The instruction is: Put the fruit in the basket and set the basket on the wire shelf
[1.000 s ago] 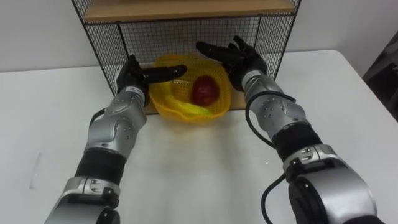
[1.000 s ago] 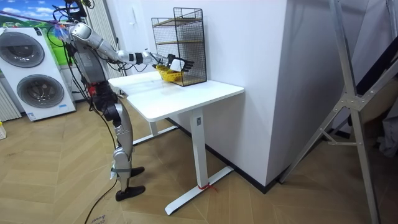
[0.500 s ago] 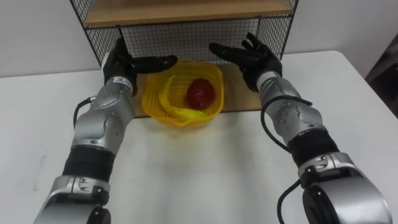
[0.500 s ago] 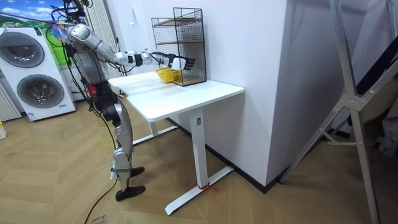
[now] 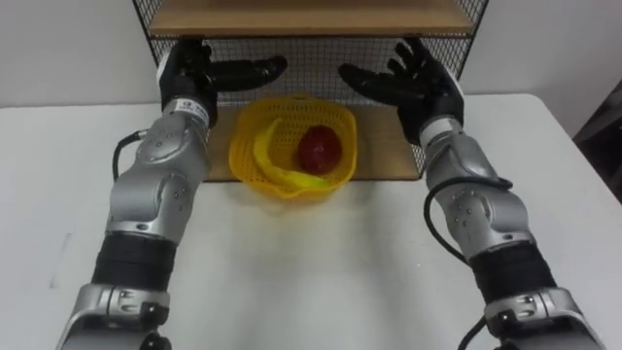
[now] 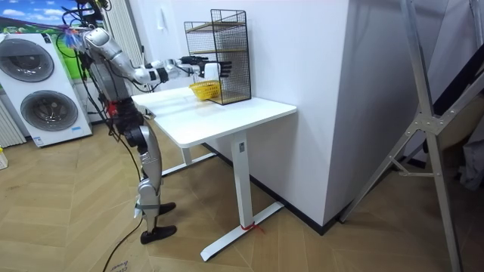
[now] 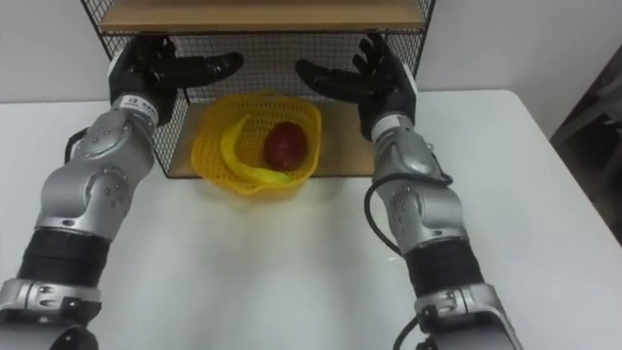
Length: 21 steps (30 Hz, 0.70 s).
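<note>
My left hand (image 5: 194,73) and right hand (image 5: 413,83) have lifted off the basket (image 5: 241,146), fingers spread and empty. It sits on the wire shelf (image 5: 389,146) holding the banana (image 5: 272,170) and red fruit (image 5: 318,148), so I judge the task done.

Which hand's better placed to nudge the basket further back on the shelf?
Left, marginally. The left hand and right hand both hover open, but the basket sits nearer the left one.

The yellow mesh basket (image 5: 236,156), holding a red apple (image 5: 318,149) and a yellow banana (image 5: 282,173), sits on the wire shelf (image 5: 384,156) bottom board, overhanging its front edge.
</note>
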{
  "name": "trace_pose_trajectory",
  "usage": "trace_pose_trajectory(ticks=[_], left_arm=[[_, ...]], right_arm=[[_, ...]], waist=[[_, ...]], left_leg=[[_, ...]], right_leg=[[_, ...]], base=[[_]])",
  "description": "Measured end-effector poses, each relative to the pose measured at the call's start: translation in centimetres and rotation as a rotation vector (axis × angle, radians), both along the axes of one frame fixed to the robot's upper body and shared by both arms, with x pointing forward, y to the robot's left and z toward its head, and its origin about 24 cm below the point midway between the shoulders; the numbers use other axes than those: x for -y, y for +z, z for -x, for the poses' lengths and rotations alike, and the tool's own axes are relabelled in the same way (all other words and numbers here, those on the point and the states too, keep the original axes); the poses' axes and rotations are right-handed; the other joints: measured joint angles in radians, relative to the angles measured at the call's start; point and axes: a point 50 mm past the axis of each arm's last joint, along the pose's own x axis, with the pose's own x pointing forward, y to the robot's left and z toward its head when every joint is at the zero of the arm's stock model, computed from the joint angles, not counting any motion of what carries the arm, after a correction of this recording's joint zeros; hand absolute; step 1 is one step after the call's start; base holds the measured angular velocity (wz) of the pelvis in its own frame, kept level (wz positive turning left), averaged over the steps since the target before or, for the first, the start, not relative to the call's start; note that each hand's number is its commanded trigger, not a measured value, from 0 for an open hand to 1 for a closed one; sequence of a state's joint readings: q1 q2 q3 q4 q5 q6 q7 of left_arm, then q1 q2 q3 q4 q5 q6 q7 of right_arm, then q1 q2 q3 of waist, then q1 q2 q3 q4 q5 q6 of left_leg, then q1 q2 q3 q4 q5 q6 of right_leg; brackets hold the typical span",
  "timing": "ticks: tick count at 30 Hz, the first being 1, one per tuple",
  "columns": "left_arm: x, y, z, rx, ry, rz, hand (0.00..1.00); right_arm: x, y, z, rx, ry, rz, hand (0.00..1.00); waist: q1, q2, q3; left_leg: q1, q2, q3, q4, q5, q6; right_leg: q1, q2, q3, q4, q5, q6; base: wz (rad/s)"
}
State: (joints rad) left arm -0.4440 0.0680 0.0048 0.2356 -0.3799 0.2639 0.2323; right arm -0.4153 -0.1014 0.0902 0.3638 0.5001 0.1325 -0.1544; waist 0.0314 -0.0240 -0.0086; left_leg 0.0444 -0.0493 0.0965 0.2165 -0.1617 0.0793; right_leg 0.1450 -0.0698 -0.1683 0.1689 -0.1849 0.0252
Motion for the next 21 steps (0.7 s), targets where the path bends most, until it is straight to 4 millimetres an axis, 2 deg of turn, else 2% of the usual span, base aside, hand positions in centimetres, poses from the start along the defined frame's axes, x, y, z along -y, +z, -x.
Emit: trace_pose_trajectory(ticks=[5,10,13,21], left_arm=[[-0.4,-2.6,2.8,-0.061,0.008,-0.011,0.0],[-0.4,-2.5,4.4,-0.027,0.005,-0.042,0.0],[-0.3,-2.6,5.0,-0.012,-0.008,-0.039,0.0],[0.2,-4.5,7.4,-0.051,-0.057,-0.032,0.0]], right_arm=[[0.3,-2.4,2.7,-0.069,0.025,0.047,0.0],[0.5,-1.3,4.0,0.008,0.063,0.092,0.0],[0.1,-0.6,4.5,0.049,0.096,0.08,0.0],[0.2,-2.0,7.0,0.015,0.095,0.077,0.0]], waist=[[-0.004,0.002,0.0001],[-0.003,0.007,0.002],[-0.001,0.018,0.008],[-0.003,0.022,0.0083]], left_leg=[[-0.037,0.002,-0.006,0.005,0.001,0.0],[-0.032,0.002,-0.006,0.002,0.001,0.0],[-0.012,0.002,-0.003,-0.011,0.001,-0.001],[-0.001,0.003,0.003,-0.028,0.003,-0.004]], right_leg=[[-0.027,0.008,-0.001,0.003,0.003,-0.004],[-0.021,0.01,0.002,0.001,0.006,-0.004],[-0.007,0.009,0.0,-0.002,0.006,-0.004],[-0.009,0.011,0.004,-0.002,0.005,-0.004]], base=[[0.03],[0.0],[-0.03],[-0.02]])
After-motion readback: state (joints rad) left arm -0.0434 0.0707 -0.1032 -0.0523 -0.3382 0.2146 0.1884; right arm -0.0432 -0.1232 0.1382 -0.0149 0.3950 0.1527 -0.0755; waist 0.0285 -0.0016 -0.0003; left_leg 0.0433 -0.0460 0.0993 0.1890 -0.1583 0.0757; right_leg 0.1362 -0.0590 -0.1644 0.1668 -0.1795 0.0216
